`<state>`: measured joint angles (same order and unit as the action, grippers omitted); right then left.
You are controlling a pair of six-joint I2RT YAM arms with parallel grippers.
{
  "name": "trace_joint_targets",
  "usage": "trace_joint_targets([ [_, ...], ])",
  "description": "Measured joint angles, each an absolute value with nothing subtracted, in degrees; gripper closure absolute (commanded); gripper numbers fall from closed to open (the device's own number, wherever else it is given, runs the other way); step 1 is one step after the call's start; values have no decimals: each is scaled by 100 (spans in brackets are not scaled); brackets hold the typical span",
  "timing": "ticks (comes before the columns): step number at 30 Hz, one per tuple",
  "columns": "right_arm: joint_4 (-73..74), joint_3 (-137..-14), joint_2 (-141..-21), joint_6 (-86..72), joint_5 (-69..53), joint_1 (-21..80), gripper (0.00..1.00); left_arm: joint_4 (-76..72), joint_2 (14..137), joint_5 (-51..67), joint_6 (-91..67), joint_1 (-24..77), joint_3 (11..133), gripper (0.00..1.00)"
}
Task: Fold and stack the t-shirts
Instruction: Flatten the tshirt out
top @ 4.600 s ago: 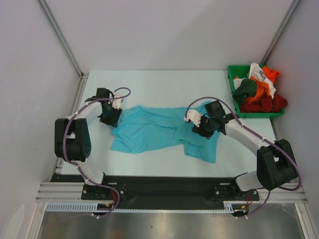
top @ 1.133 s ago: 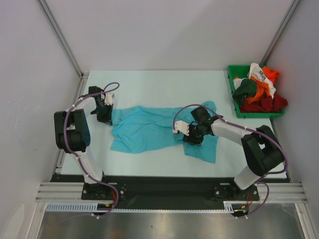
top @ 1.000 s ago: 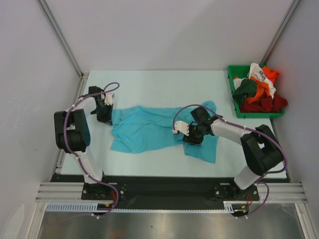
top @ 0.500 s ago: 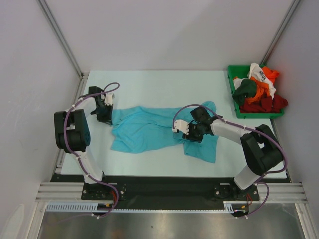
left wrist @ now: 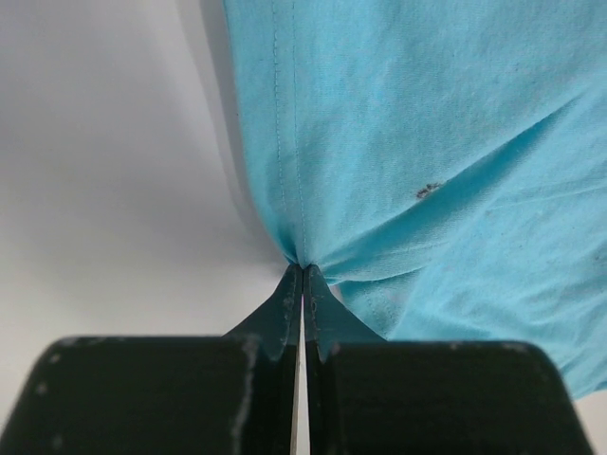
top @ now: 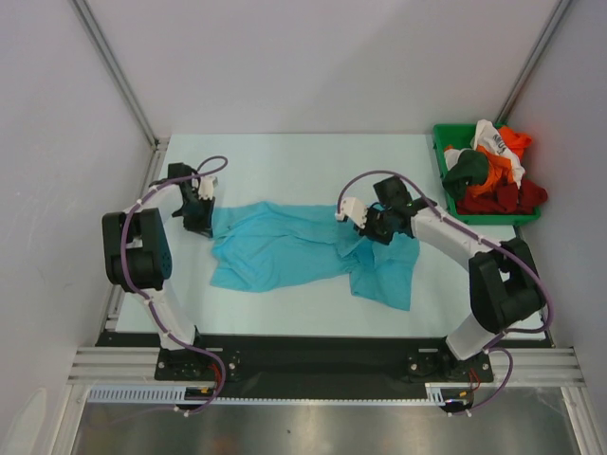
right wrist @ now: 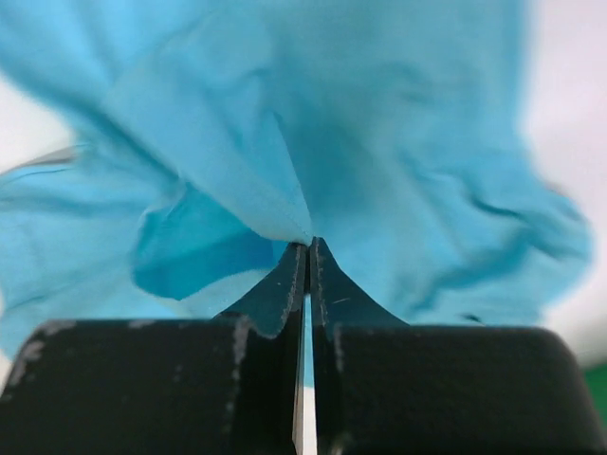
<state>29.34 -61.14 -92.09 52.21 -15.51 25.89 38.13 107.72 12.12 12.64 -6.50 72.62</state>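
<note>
The right arm (top: 455,242) is carrying the right jaws toward the far side of the pale bench (top: 303,161). They are now sitting farther back and slightly more to the right than half a second ago, and are drawing a pinch of cloth along. The left arm (top: 133,256) is keeping to the spot it held before.

The turquoise t-shirt (top: 285,246) is lying spread and rumpled across the middle of the bench, stretching between the two arms, with one end trailing toward the near right. The right jaws are pressing fully together on a peaked fold near that right end, and in the right wrist view the cloth (right wrist: 398,142) is bunching around the tips. The left jaws are clamping the shirt's far left edge, and in the left wrist view the stitched hem (left wrist: 285,114) is running straight into the closed tips.

At the far right corner, well apart from the spread shirt, a green bin (top: 493,220) is holding a heap of shirts: red (top: 507,197), white (top: 493,147), orange (top: 512,140) and dark green (top: 467,171).
</note>
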Motion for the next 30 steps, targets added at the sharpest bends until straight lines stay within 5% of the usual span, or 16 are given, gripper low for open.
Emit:
trace_joint_targets([
  [7, 2932, -6379, -8984, 5194, -1424, 2268, 98, 3870, 10766, 1221, 1315, -624, 7448, 100],
  [10, 2906, -6318, -8984, 5122, -1396, 2305, 82, 3876, 10766, 1223, 1315, -600, 7559, 100],
  [11, 2880, -6289, -8984, 5087, -1372, 2322, 62, 3876, 10766, 1223, 1315, -589, 7585, 100],
  [14, 2821, -6267, -8986, 4982, -1253, 2355, 52, 3881, 10766, 1225, 1315, -567, 7599, 100],
  [22, 3000, -6088, -8335, 5076, -1358, 1946, 50, 3918, 10766, 1221, 1317, -552, 7599, 100],
  [30, 3358, -4377, -6589, 5933, -1728, 1992, 50, 3920, 10766, 1199, 1361, -548, 7577, 100],
])
